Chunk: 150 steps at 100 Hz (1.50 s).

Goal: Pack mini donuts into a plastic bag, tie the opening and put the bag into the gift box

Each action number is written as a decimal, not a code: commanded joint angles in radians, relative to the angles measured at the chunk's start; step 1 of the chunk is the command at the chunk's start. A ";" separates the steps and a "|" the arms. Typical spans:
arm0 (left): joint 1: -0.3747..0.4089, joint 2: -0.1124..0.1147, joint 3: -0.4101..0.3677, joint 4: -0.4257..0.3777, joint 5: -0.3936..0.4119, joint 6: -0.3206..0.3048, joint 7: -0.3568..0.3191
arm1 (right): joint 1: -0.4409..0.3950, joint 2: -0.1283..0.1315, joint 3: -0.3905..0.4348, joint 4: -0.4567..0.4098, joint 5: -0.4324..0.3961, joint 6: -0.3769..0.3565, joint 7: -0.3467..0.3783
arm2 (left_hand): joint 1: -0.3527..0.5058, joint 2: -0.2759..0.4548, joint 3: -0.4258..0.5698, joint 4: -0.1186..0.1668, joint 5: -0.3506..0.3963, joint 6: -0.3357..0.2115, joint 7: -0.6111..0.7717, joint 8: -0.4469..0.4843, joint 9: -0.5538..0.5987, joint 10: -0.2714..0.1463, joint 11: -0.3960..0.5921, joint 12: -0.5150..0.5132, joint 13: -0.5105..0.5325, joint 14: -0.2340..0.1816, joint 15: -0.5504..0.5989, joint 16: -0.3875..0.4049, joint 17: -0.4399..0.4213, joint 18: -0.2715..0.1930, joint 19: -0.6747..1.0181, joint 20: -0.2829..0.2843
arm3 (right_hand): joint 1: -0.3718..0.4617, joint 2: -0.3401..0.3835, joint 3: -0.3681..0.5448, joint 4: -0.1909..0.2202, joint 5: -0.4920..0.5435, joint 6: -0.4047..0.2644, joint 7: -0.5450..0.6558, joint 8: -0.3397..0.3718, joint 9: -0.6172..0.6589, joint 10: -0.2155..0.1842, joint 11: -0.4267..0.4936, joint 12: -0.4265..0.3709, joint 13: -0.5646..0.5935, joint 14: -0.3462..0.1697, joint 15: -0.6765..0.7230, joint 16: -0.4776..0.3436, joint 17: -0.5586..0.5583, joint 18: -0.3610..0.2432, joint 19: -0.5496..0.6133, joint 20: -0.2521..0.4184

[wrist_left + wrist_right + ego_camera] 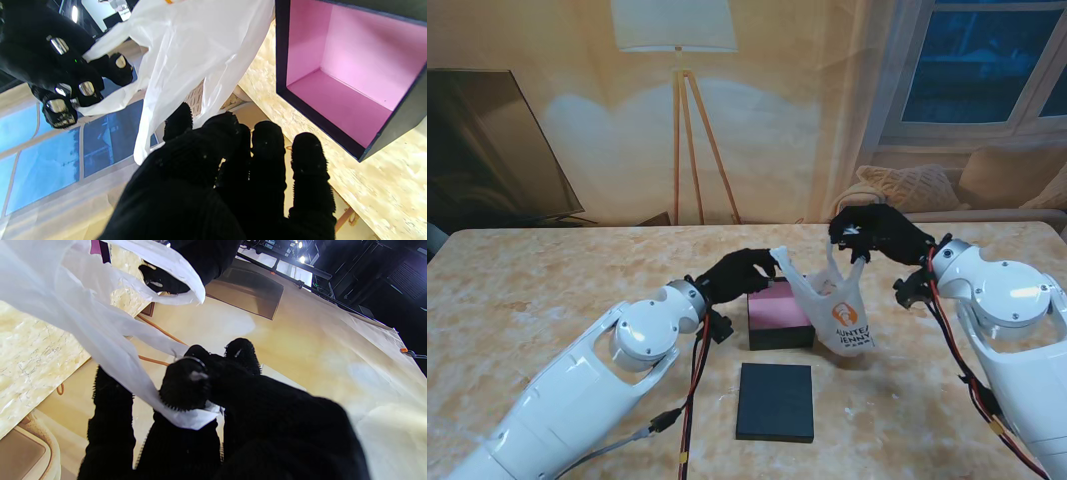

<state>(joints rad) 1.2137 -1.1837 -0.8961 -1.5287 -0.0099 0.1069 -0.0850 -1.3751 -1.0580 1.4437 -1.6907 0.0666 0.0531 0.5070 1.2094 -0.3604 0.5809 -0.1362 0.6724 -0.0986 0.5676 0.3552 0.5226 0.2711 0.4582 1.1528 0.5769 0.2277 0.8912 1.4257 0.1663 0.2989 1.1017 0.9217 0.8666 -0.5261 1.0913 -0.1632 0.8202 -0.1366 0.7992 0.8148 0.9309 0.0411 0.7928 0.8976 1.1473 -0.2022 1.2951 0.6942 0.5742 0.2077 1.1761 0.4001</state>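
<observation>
On a marbled beige table [547,290] before a backdrop of a floor lamp [682,100] and window [987,60], the right hand [872,235] pinches a handle of the white plastic bag [837,315] and the left hand is part open near the other handle, beside the open pink-lined gift box [777,312]; its black lid [775,401] lies nearer to me.

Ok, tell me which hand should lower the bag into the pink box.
Right. The right hand holds a bag handle; the left hand is part open near the other handle, by the gift box.
</observation>
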 commanded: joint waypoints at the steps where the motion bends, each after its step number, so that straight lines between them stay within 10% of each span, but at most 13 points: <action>1: -0.012 -0.019 0.005 0.001 -0.010 0.017 -0.015 | -0.006 0.000 -0.002 0.006 0.003 -0.007 0.022 | 0.015 0.021 0.024 -0.021 0.033 -0.022 0.030 0.015 -0.051 -0.006 0.020 -0.079 -0.020 0.008 -0.044 0.019 -0.018 -0.025 -0.016 -0.012 | 0.073 0.062 0.049 0.059 0.006 -0.019 0.021 0.006 0.063 -0.089 0.105 0.030 -0.003 -0.037 0.036 0.009 -0.008 -0.003 0.008 0.005; 28: -0.026 -0.053 0.018 0.012 -0.062 0.097 0.049 | 0.002 0.003 -0.012 0.020 0.010 -0.017 0.040 | -0.028 -0.035 0.064 -0.030 0.081 0.003 0.075 0.031 -0.104 -0.001 0.041 -0.435 -0.079 0.042 -0.204 -0.071 -0.052 -0.010 -0.063 -0.039 | 0.068 0.064 0.049 0.063 0.004 -0.030 0.034 0.022 0.064 -0.095 0.102 0.039 -0.004 -0.036 0.041 0.013 -0.009 -0.001 0.012 0.012; 41: -0.021 -0.063 0.013 0.010 -0.101 0.121 0.062 | 0.009 0.002 -0.023 0.025 0.005 -0.009 0.037 | -0.127 -0.023 0.186 0.031 0.117 -0.001 0.108 0.042 -0.099 -0.002 -0.064 -0.607 -0.198 0.046 -0.356 -0.487 -0.097 -0.003 -0.175 -0.113 | 0.069 0.066 0.046 0.062 0.002 -0.031 0.032 0.023 0.064 -0.094 0.100 0.041 -0.005 -0.038 0.040 0.012 -0.008 -0.001 0.013 0.014; 60: -0.006 -0.068 -0.009 -0.001 -0.195 0.149 0.048 | 0.022 -0.002 -0.035 0.033 0.000 0.009 0.027 | -0.135 -0.087 0.235 0.010 0.208 -0.012 0.187 0.057 -0.082 -0.072 -0.115 -0.743 -0.234 0.036 -0.555 -0.743 -0.116 -0.025 -0.321 -0.229 | 0.071 0.069 0.042 0.062 0.001 -0.027 0.027 0.022 0.062 -0.092 0.098 0.043 -0.005 -0.040 0.039 0.013 -0.010 -0.001 0.013 0.016; 84: -0.026 -0.084 0.005 0.032 -0.260 0.164 0.044 | 0.030 -0.002 -0.040 0.038 0.003 0.012 0.028 | -0.165 -0.278 0.278 -0.094 0.270 -0.016 0.295 -0.045 0.052 -0.097 -0.016 -0.713 -0.116 0.022 -0.507 -0.734 -0.064 -0.043 -0.292 -0.262 | 0.073 0.071 0.038 0.062 0.001 -0.029 0.025 0.023 0.060 -0.091 0.097 0.044 -0.007 -0.039 0.039 0.013 -0.010 -0.002 0.013 0.018; 105: -0.047 -0.106 0.018 0.071 -0.271 0.139 0.091 | 0.031 0.000 -0.037 0.039 0.001 0.010 0.036 | -0.217 -0.404 0.337 -0.135 0.287 -0.032 0.366 -0.099 0.202 -0.151 0.101 -0.627 0.065 0.009 -0.311 -0.578 0.002 0.000 -0.148 -0.198 | 0.074 0.072 0.036 0.062 0.000 -0.029 0.024 0.024 0.059 -0.092 0.096 0.046 -0.008 -0.039 0.039 0.013 -0.010 -0.003 0.013 0.020; 122: -0.057 -0.122 0.026 0.087 -0.283 0.144 0.125 | 0.027 0.000 -0.039 0.035 0.003 0.016 0.034 | -0.288 -0.500 0.361 -0.163 0.268 -0.038 0.396 -0.119 0.152 -0.126 0.122 -0.570 0.014 0.013 -0.261 -0.496 -0.013 0.000 -0.134 -0.162 | 0.074 0.073 0.036 0.063 0.000 -0.028 0.024 0.024 0.060 -0.091 0.097 0.047 -0.009 -0.039 0.040 0.014 -0.011 -0.002 0.013 0.021; 150: -0.072 -0.131 0.033 0.108 -0.270 0.162 0.144 | 0.028 0.007 -0.033 0.036 0.027 0.006 0.078 | -0.273 -0.426 0.318 -0.148 0.251 -0.013 0.389 -0.130 0.110 -0.106 0.033 -0.642 -0.022 0.022 -0.323 -0.537 -0.026 -0.018 -0.163 -0.169 | 0.073 0.073 0.037 0.065 0.001 -0.029 0.023 0.024 0.061 -0.091 0.099 0.049 -0.008 -0.042 0.043 0.015 -0.011 -0.001 0.013 0.023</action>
<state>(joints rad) 1.1473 -1.3089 -0.8614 -1.4190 -0.2855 0.2603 0.0722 -1.3404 -1.0515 1.4093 -1.6527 0.0844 0.0644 0.5553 0.9195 -0.8017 0.9102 -0.2779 0.9318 -0.0940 0.9540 0.2423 0.6562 0.1703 0.5018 0.5225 0.5652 0.2604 0.5713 0.9031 0.1473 0.3009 0.9435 0.7380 0.8666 -0.5247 1.0913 -0.1632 0.8150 -0.1367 0.8132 0.8281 0.9309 0.0411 0.7927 0.9104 1.1460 -0.2023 1.3064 0.6942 0.5683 0.2091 1.1761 0.4009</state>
